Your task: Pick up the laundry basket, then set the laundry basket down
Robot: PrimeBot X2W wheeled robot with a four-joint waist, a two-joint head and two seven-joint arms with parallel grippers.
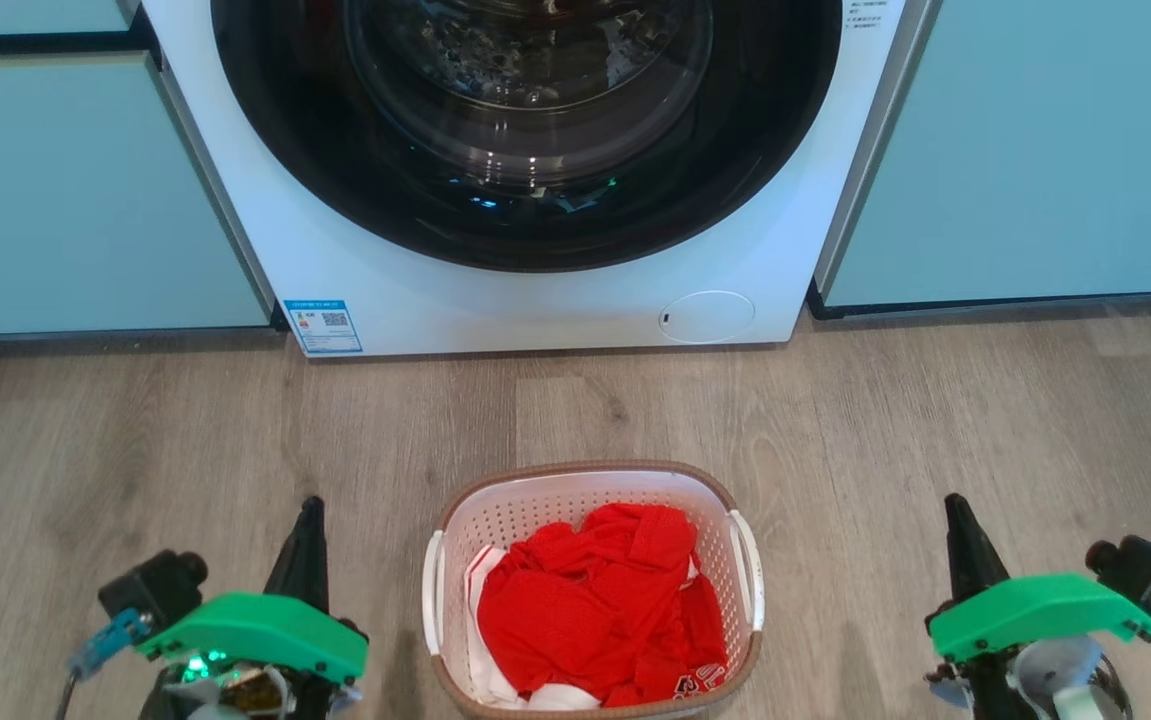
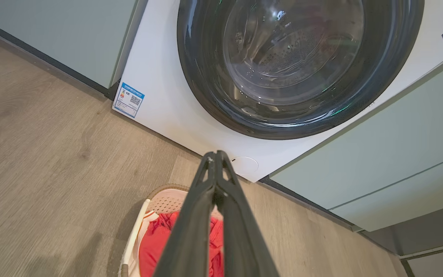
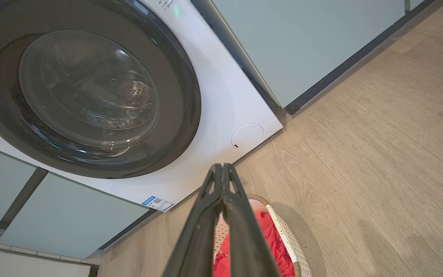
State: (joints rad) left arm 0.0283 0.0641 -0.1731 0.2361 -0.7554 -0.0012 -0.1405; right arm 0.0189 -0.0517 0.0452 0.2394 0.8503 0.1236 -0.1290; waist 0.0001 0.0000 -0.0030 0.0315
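From the head camera, the laundry basket (image 1: 525, 515) stood on the wooden floor (image 1: 135, 430) in front of the washing machine (image 1: 385, 290), at the bottom middle of the picture. A crumpled red garment (image 1: 595, 600) lay inside it over something white. The left gripper (image 1: 311, 510) sat at the lower left and the right gripper (image 1: 955, 505) at the lower right, one on each side of the basket and apart from its white handles. Pale blue-green cabinet doors (image 1: 65, 200) flanked the machine.

From the left wrist, the left gripper (image 2: 216, 157) had its two dark fingers pressed together at the tips, holding nothing. The laundry basket (image 2: 167, 187) showed below them, partly hidden, with the red garment (image 2: 156, 242) in it. The washing machine (image 2: 167, 107) had its round door closed.

From the right wrist, the right gripper (image 3: 221, 167) likewise had its fingers closed tip to tip and empty. A corner of the laundry basket (image 3: 286, 234) and the red garment (image 3: 271, 234) lay beneath them on the floor (image 3: 379, 154)
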